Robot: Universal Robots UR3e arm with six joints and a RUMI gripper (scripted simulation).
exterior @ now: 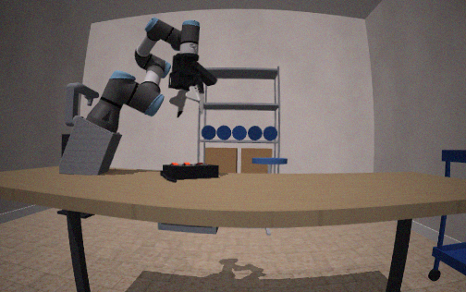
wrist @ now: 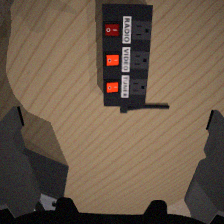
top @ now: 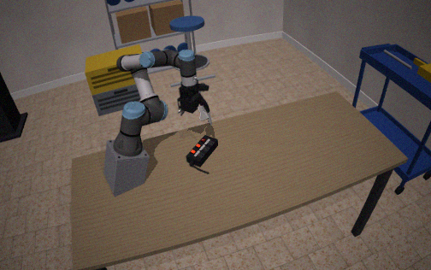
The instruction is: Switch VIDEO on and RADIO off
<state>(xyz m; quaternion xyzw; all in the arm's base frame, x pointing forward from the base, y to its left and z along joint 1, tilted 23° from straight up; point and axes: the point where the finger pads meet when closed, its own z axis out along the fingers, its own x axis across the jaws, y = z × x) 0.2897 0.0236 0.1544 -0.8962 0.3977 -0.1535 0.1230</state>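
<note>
The black power strip (top: 202, 150) (exterior: 190, 171) (wrist: 125, 55) lies flat on the wooden table (top: 278, 171) (exterior: 277, 194) (wrist: 150, 165), switches facing up. In the wrist view the RADIO switch (wrist: 111, 30) is a dark red. The VIDEO switch (wrist: 112, 60) and the third switch (wrist: 112, 88) below it glow bright orange. A short cord stub sticks out at the strip's near end. My gripper (top: 195, 115) (exterior: 190, 106) (wrist: 115, 109) is open and empty. It hangs well above the strip, pointing down at it.
The arm's grey base (top: 126, 168) stands on the table's left part. A blue cart (top: 402, 85) stands off the right end. A shelf (exterior: 240, 106) with boxes, a blue stool (top: 186, 23) and a yellow cabinet (top: 104, 68) stand on the floor behind.
</note>
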